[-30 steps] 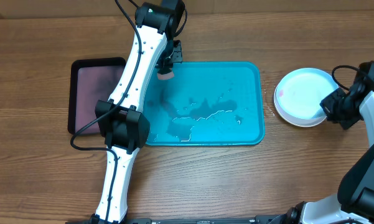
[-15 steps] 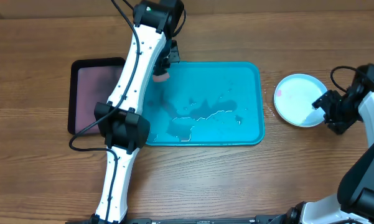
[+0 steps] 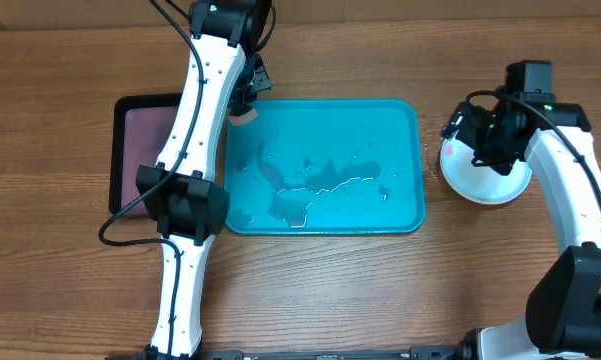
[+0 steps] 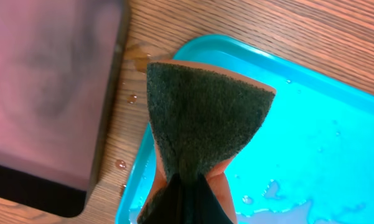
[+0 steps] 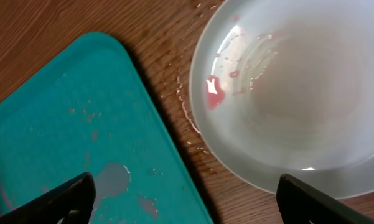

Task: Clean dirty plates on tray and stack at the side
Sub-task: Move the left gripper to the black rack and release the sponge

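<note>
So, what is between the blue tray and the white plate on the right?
Only a strip of wooden table, wet with small drops; the right wrist view shows it.

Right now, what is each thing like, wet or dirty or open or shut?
Tray: wet with puddles, no plates on it.
White plate: on the table beside the tray, wet, with a red smear.
Sponge: pinched, over the tray's corner.
Left gripper: shut on the sponge.
Right gripper: open, above the plate's edge.

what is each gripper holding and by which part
The left gripper pinches a sponge at one edge, folding it. The right gripper is open, holding nothing.
</note>
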### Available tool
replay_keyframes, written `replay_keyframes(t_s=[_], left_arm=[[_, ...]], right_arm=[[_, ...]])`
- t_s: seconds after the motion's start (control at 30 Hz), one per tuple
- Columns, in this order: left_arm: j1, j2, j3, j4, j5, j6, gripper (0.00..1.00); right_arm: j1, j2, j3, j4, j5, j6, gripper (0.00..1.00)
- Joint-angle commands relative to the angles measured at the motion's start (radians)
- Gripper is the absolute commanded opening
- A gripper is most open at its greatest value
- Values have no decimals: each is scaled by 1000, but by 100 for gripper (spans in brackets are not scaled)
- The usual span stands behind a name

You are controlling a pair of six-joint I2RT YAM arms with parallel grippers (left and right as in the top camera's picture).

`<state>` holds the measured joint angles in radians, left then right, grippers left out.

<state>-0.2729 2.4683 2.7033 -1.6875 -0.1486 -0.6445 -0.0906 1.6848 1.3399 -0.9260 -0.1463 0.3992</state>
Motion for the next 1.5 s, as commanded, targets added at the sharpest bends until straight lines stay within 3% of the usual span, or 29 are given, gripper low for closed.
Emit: replay_keyframes(t_s=[0.0,0.17,0.33,0.53,0.8,0.93,1.1,1.3,1.4,1.47], left_arm=[[-25,-108,-2,-3,60,35,4],[-55,-253,-104,-3,-47,22,4],[-44,-437,-373,-2,-217,-154,5],[23,-459,-590,35,-332,-353,4],[160,-458,-837,354,-330,-354,4],[200,-454,-900,404,-330,-354,8],[242,-446,-915,411,-334,-348,32],[266,-446,-915,436,-333,-293,48],[266,-447,-914,436,-333,-293,47],[263,-456,-894,425,-317,-232,38]], right_arm=[[18,-24,16,13,-5,-15,96],[18,-24,16,13,-5,-15,96],[18,-24,16,19,-5,-15,97],[18,-24,16,20,-5,-15,97],[18,-24,16,1,-5,-21,97],[18,-24,16,-1,-5,-37,97],[18,-24,16,-3,-5,-38,97],[18,-24,16,-10,-5,-38,97],[18,-24,16,-11,-5,-38,97],[18,-25,18,-11,-10,-61,93]])
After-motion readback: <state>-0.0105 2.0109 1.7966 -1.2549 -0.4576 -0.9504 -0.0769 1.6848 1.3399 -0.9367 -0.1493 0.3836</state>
